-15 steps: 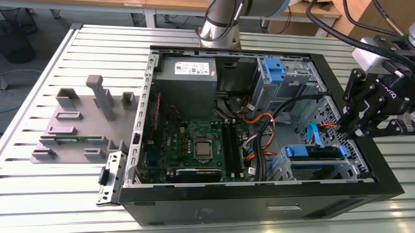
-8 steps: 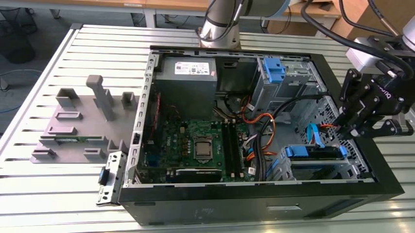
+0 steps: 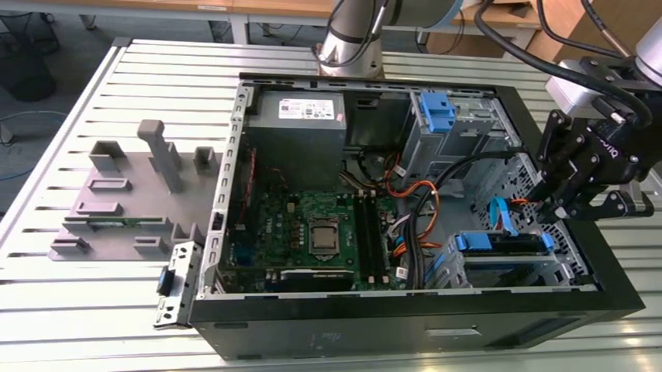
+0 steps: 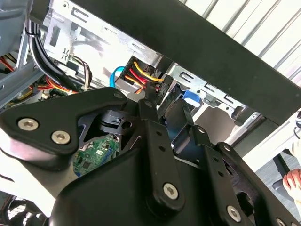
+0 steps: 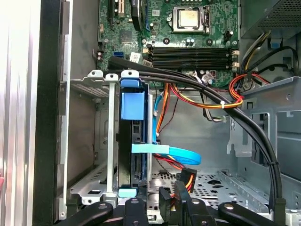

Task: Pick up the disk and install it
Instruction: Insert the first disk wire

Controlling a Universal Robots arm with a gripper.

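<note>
The disk [image 3: 501, 242] stands on edge in the drive cage at the case's corner, on the exterior view's lower right, with its blue rail on top. In the first wrist view the disk [image 5: 133, 141] is slotted between the cage's metal walls, and a light-blue cable [image 5: 178, 153] crosses it. My black gripper [image 3: 563, 211] hangs just above and to the exterior view's right of the cage, apart from the disk. A black connector with orange and red wires [image 5: 186, 179] lies right by my gripper [image 5: 162, 207]. The gripper [image 4: 164, 96] also points at that connector in the second wrist view.
The open computer case [image 3: 414, 310] lies on a slatted metal table. Black cable bundles [image 5: 211, 101] run across the case beside the cage. A grey power-supply box [image 3: 300, 116] sits at the back. A grey stand with posts [image 3: 135, 194] is on the exterior view's left. A hand [image 4: 294, 181] shows outside the case.
</note>
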